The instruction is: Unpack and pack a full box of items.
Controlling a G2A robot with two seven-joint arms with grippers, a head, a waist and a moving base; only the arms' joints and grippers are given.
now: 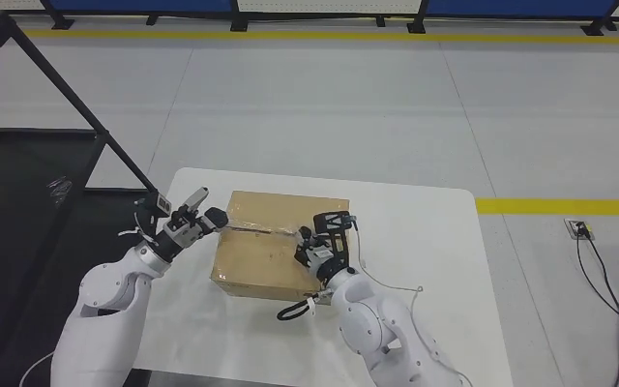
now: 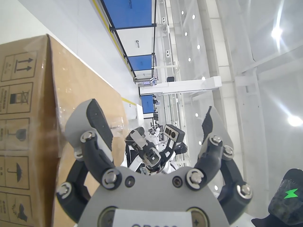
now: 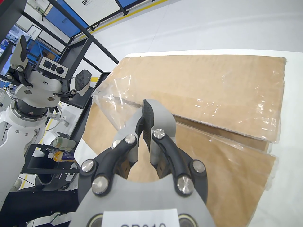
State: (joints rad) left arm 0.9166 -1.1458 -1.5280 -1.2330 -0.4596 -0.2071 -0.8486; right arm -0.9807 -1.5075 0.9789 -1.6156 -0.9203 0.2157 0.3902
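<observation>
A brown cardboard box (image 1: 276, 247) lies on the white table (image 1: 426, 242), its top flaps (image 3: 201, 90) closed under clear tape. My right gripper (image 3: 144, 112) hovers over the box top (image 1: 308, 242), shut on a strip of clear tape (image 3: 116, 95) that is lifted off the seam and stretched toward the box's left end. My left gripper (image 2: 152, 109) stands open beside that left end (image 1: 215, 218), one finger (image 2: 98, 121) close to the box's upper edge (image 2: 26, 119), nothing between the fingers. It also appears in the right wrist view as the left gripper (image 3: 51, 60).
A black metal rack (image 1: 58, 87) stands left of the table, with a black tray holding bottles (image 3: 61, 147) low beside it. A thin cable (image 1: 392, 287) runs from my right wrist camera back along the arm. Bare table surface lies to the right.
</observation>
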